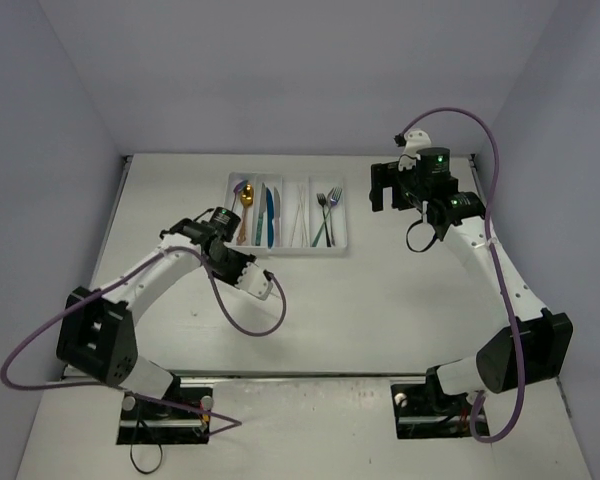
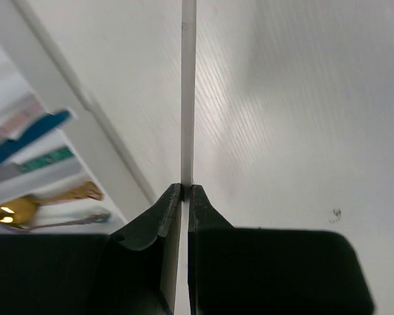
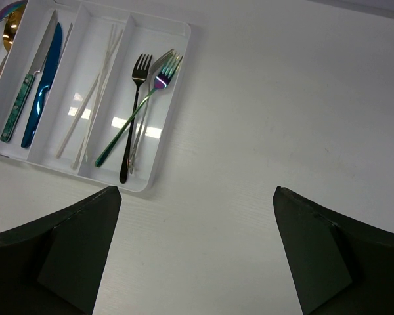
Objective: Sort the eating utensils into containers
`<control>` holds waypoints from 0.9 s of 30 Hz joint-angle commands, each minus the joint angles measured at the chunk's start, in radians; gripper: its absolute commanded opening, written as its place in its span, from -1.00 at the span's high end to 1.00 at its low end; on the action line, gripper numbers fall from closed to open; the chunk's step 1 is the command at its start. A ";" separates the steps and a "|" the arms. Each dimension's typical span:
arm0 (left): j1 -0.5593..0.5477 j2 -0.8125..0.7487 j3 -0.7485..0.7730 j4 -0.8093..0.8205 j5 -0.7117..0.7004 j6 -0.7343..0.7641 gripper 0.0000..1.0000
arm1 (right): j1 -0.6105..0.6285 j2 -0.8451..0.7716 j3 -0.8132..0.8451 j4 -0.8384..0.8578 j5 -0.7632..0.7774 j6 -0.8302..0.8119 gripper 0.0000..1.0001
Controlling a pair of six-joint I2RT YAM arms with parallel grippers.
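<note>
Utensils are almost all filed, and one thin stick is the piece in hand. The table is a matte off-white sheet with a faint grain; on its far half sits the tray, glossy white plastic, four long slots side by side running away from the arm bases. The left arm reaches toward the tray's near left corner; the right arm hangs just right of the tray. The left jaws are pinched nearly together on the stick, which juts straight out past their tips; the right jaws gape wide with nothing between them.

The slots hold, left to right: a gold spoon; a blue knife beside one with a mottled green handle; pale sticks; and forks in black, silver and iridescent.

The sticks' slot, third from the left, lies beyond and to the right of the left jaws in the top view; the left arm is the nearer one. In the left wrist view the tray wall runs aslant to the held stick, so its long axis probably needs turning to match the slot before it goes down. The stick is straight, flat and pale; whether it is wood or plastic cannot be told.
</note>
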 commanded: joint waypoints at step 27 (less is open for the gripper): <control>-0.160 0.260 0.491 0.561 -0.478 -1.915 1.00 | -0.050 -0.014 0.018 0.045 0.060 0.034 -1.00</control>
